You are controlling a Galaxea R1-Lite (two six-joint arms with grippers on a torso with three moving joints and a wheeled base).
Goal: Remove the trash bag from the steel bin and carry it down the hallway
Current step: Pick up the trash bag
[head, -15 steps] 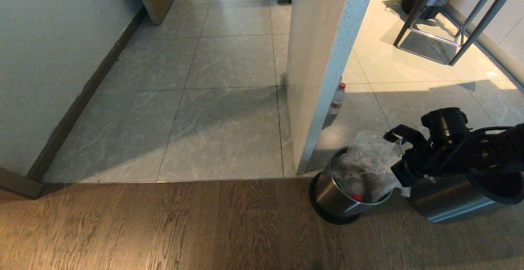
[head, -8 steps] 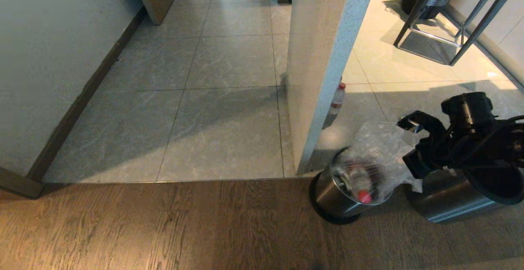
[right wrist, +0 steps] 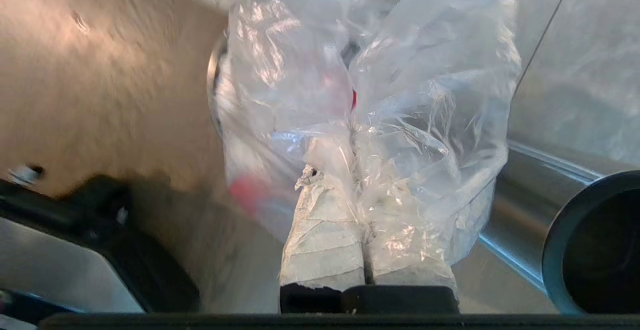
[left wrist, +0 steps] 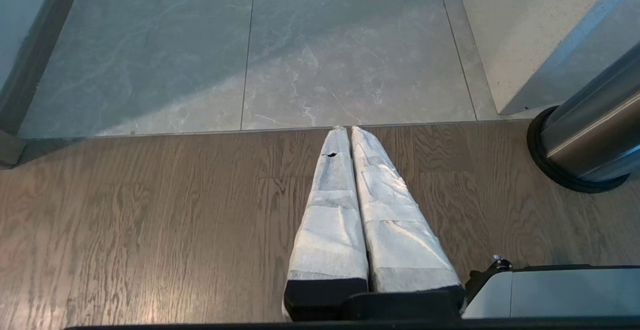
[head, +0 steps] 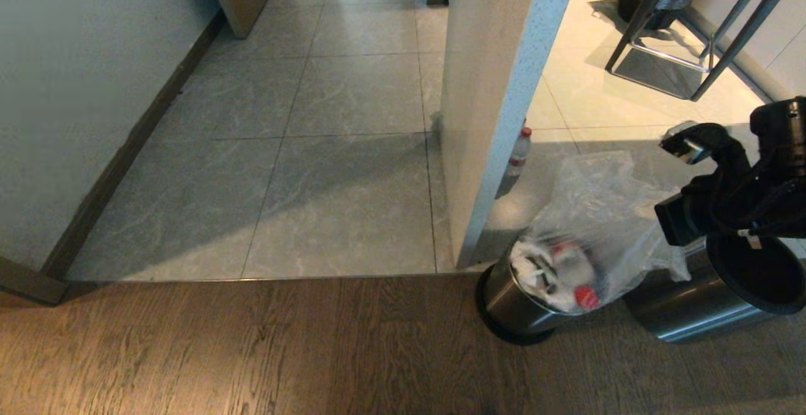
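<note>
Since one second ago the right gripper [head: 677, 229] has risen and drawn back toward the right edge of the head view, and the thin, crinkly, clear plastic trash bag [head: 592, 226] has come up with it, so that its litter, formerly low inside the bin, now sits at and above the rim. Right gripper fingers [right wrist: 325, 242], wrapped in white tape, are clamped together on a gathered fold of the bag's upper film. Bag contents seen through the plastic include pale crumpled litter and a small red-capped bottle [head: 585, 296]. Its lower part is still within the mouth of the small round brushed stainless-steel bin [head: 513, 305], which stands on the brown wood-plank floor [head: 252, 346] just at the edge where the planks meet the grey marbled tiles of the hallway [head: 340, 182], at the foot of a pale speckled wall end [head: 497, 87]. A second steel bin with a black rim [head: 711, 298] stands just right of the first. A loose upright red-capped bottle [head: 519, 150] stands on the tiles behind the wall end. Left gripper [left wrist: 347, 132] hangs over the plank floor near the tile edge, taped fingers pressed together on nothing.
</note>
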